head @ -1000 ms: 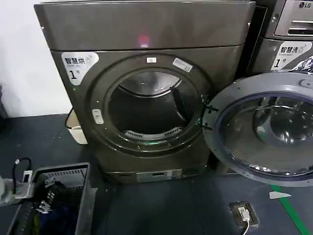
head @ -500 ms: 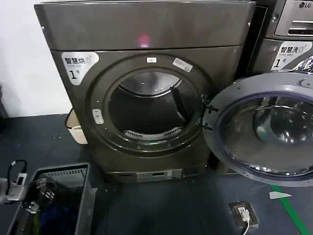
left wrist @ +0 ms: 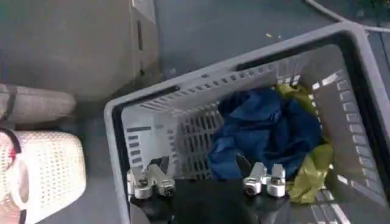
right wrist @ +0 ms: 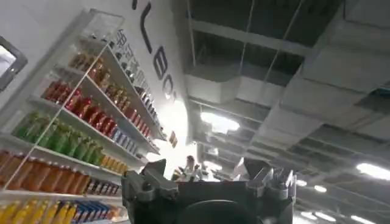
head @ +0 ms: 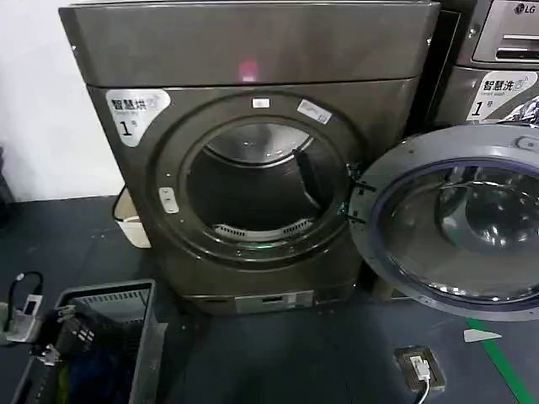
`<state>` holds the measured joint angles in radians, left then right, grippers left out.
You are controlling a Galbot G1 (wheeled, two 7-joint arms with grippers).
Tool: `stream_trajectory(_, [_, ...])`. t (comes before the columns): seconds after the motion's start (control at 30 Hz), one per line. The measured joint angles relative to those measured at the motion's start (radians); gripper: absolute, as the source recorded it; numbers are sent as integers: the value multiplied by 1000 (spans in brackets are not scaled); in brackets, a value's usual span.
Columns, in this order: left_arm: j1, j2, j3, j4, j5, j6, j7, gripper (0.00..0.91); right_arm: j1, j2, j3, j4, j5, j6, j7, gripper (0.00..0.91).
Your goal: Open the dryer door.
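Note:
The dark grey dryer [head: 253, 50] stands in the middle of the head view. Its round glass door [head: 459, 223] hangs swung wide to the right on its hinge [head: 358, 202], and the drum mouth [head: 253, 189] is fully exposed. My left arm [head: 21, 324] is low at the left edge, far from the door. In the left wrist view my left gripper [left wrist: 207, 182] is open, hovering over a grey laundry basket [left wrist: 213, 70] with nothing between its fingers. My right gripper [right wrist: 204, 176] is open and points up at the ceiling, holding nothing.
The grey basket [head: 126, 295] at front left holds blue clothes [left wrist: 262, 131] and a yellow-green piece [left wrist: 314, 170]. A white woven basket [head: 130, 223] sits left of the dryer. A second machine [head: 505, 50] stands behind the door. A small box with a cable [head: 418, 366] lies on the floor.
My left arm has drifted a little leftward over the basket. The dryer door has stayed swung open in the same place.

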<state>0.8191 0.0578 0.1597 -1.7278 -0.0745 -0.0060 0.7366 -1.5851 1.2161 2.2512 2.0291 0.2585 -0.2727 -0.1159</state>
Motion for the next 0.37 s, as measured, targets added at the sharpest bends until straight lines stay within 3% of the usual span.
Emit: stream_trajectory(0.37, [-1,6,-2,11,10,-12,1,907,-7,0,11,-4,2,2,0,907])
